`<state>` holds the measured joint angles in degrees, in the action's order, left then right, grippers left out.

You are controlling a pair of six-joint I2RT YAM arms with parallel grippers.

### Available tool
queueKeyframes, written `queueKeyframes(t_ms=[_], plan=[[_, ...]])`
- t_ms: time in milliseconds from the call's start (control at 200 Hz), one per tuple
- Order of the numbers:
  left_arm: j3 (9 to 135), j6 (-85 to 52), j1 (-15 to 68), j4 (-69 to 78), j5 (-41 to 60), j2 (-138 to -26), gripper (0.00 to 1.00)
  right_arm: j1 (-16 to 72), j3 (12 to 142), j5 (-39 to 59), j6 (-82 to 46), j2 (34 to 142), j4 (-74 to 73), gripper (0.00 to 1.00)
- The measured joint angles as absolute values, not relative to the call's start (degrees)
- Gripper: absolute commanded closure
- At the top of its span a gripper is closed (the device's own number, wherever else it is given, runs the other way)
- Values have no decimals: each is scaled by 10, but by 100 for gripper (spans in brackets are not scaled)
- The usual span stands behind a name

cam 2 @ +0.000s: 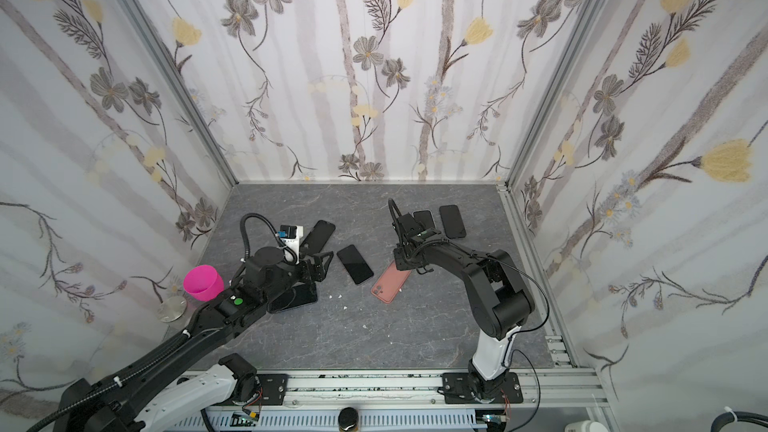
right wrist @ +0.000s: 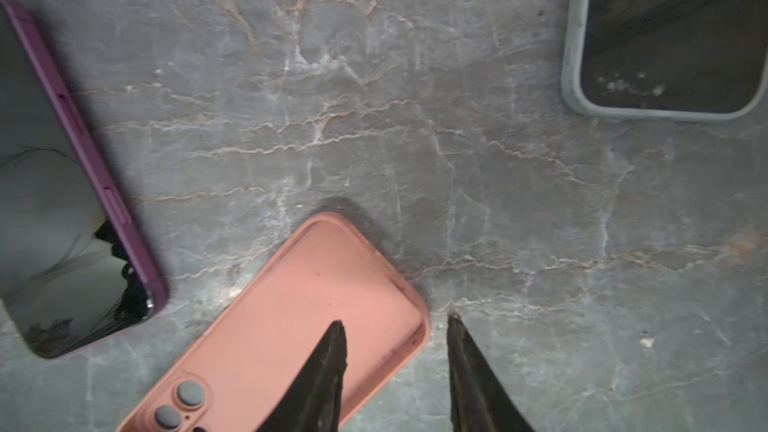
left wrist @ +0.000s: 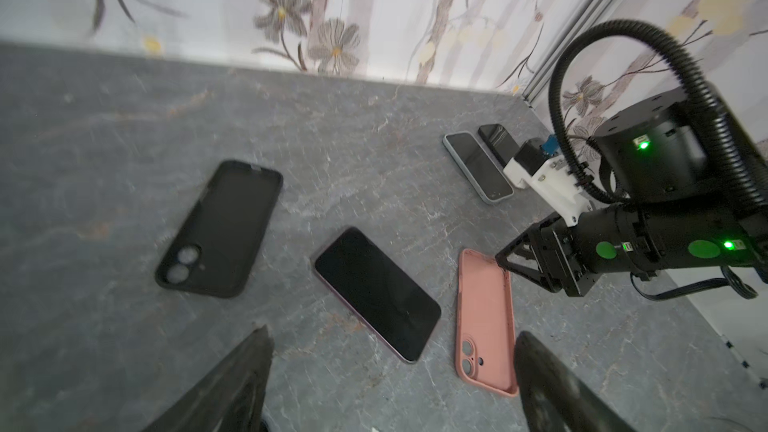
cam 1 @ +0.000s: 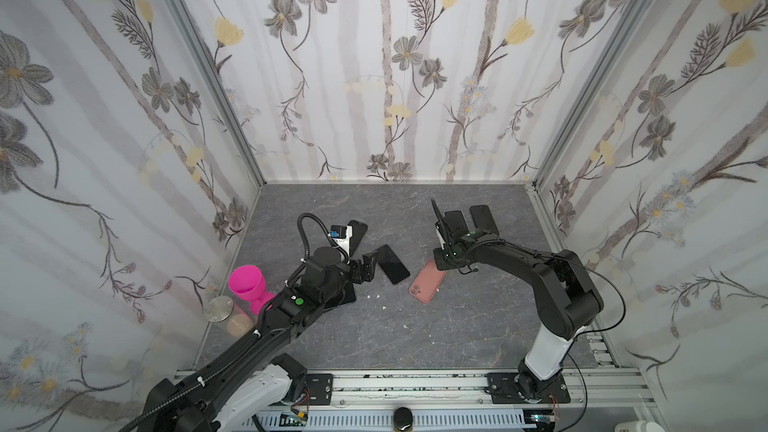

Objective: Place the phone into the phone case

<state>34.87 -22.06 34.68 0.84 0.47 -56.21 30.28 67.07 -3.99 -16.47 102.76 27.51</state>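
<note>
**A:** Where is the phone, and which way does it point?

**B:** The phone (cam 1: 392, 263) lies flat mid-table, screen up. Its long axis runs 11 to 5 o'clock in both top views. The pink case (cam 1: 428, 282) is just beside it at 4 o'clock, not touching, open side up. The case runs 1 to 7, with the camera holes at the 7 end.

**A:** What about the hands?

**B:** In the right wrist view the right gripper (right wrist: 395, 320) has its fingers apart, straddling the case's rim near a corner (contact I can't tell). From above, that end of the case is covered. The left gripper (left wrist: 392, 336) is spread wide with nothing held, at the phone's 9 o'clock.

**A:** Is anything cut off?

**B:** The right wrist view crops the phone and the case's camera end. The phone's purple edge shows only in the wrist views.
</note>
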Motion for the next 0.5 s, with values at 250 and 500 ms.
queueKeyframes(t_ms=[250,500], plan=[[337,-357,408,19,53,-660,27,266,677,-36,-131,1062,258,56],[343,-398,431,43,67,-695,27,258,672,3,-128,1076,241,62]])
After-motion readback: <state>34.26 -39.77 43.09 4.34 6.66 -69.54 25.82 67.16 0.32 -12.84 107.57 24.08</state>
